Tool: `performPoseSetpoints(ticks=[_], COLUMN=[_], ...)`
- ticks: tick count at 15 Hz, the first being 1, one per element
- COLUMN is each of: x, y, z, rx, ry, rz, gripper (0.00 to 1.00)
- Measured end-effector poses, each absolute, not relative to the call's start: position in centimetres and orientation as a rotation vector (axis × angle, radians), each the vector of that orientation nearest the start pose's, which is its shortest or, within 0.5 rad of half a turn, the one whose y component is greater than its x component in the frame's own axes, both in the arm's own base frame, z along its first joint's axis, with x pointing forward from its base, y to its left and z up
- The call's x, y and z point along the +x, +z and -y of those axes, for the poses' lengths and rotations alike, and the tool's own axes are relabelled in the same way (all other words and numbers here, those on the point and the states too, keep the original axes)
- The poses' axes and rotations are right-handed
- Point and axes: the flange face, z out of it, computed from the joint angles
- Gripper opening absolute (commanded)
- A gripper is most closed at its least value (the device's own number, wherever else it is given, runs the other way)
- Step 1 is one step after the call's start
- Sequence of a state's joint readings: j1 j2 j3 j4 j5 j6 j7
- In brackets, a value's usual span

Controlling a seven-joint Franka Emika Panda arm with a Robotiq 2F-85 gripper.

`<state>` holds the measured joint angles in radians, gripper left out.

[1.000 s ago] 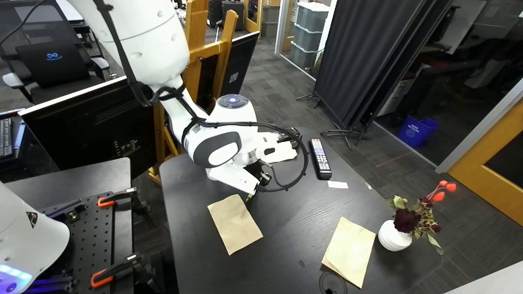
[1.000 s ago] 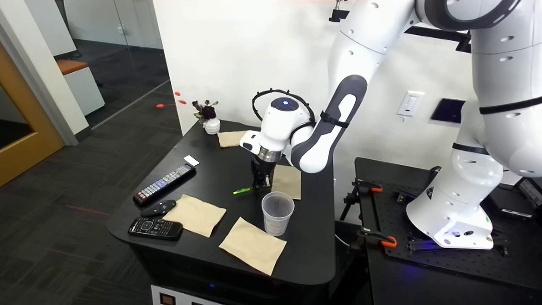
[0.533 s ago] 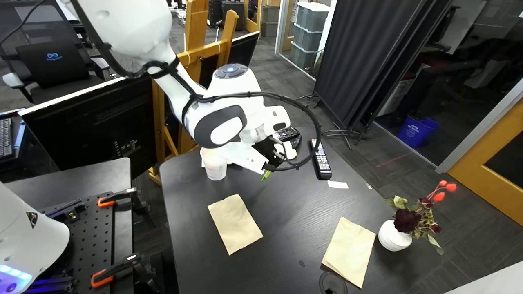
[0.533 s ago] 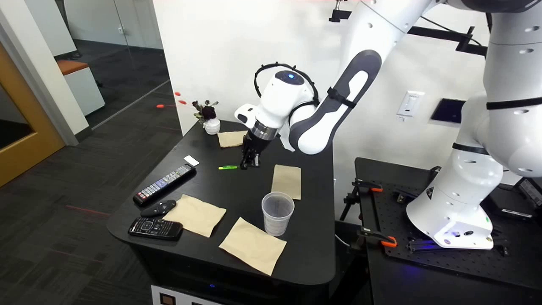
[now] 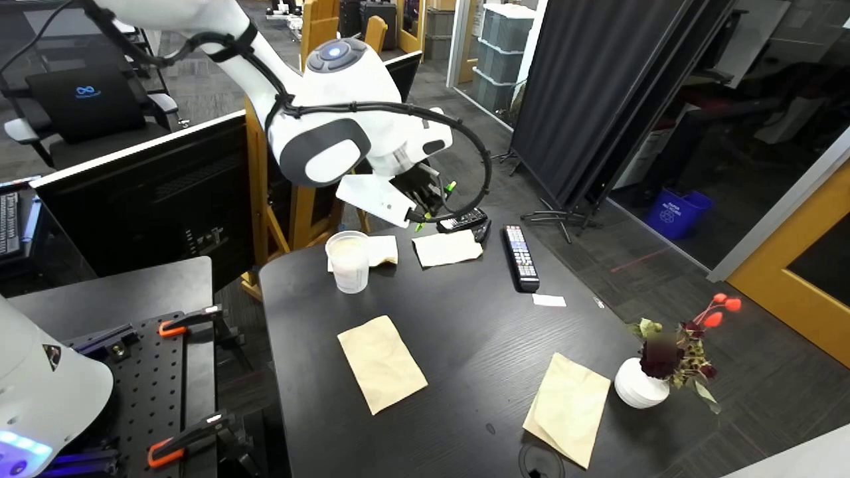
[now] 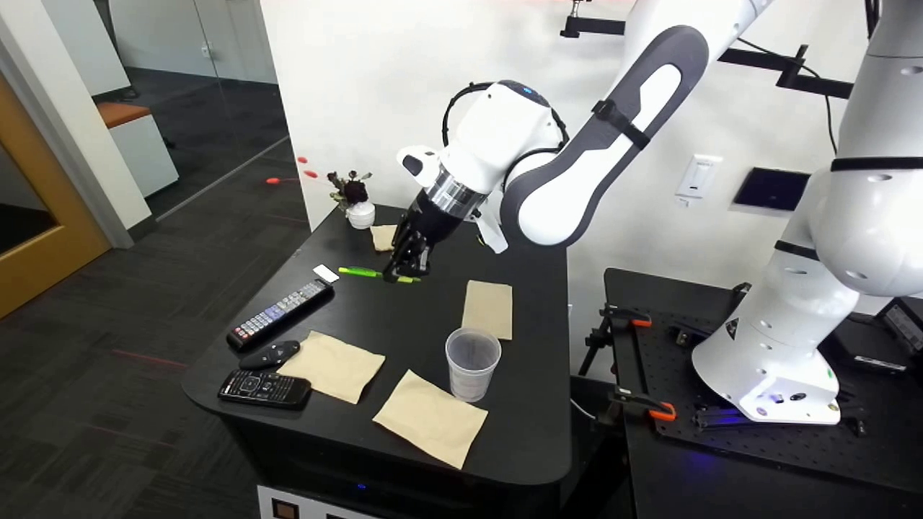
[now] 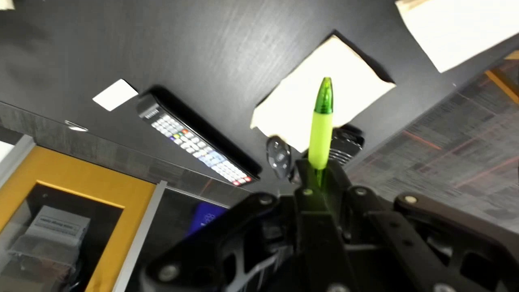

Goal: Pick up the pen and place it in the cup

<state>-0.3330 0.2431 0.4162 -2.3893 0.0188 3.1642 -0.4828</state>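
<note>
The green pen [image 7: 320, 138] with a darker green tip sticks out from between the fingertips of my gripper [image 7: 320, 174] in the wrist view. The gripper is shut on it near its middle. In an exterior view the pen [image 6: 360, 272] lies nearly level across the gripper [image 6: 401, 271], held above the table, with both ends showing. A pen end [image 5: 450, 188] also shows beside the gripper in an exterior view. The white translucent cup [image 6: 472, 367] stands upright on the table, apart from the gripper; it also shows in an exterior view [image 5: 349, 267]. The cup is out of the wrist view.
Brown napkins [image 6: 431, 418] lie around the cup and across the black table [image 6: 404, 317]. A long remote [image 6: 280, 313], a small remote [image 6: 270, 355] and a black remote [image 6: 265, 389] lie along one side. A white vase with flowers [image 5: 641, 384] stands at a far corner.
My gripper has risen from near the tabletop, carrying the pen, and has tilted. It has moved off the napkin beside it. The cup, hidden by the arm in an exterior view, now shows.
</note>
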Motion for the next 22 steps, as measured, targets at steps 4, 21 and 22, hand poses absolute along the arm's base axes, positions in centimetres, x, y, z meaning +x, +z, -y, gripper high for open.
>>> performPoseSetpoints(ticks=[4,21,22], x=[54.6,53.2,53.2], y=[30.2,31.6,31.6], z=[-8.5,2.7,2.7], rx=[-2.792,-2.467,-2.467], ry=[-0.909,-0.722,-0.719], rz=[0.804,0.917,0.92], gripper=[0.03,0.03,0.03])
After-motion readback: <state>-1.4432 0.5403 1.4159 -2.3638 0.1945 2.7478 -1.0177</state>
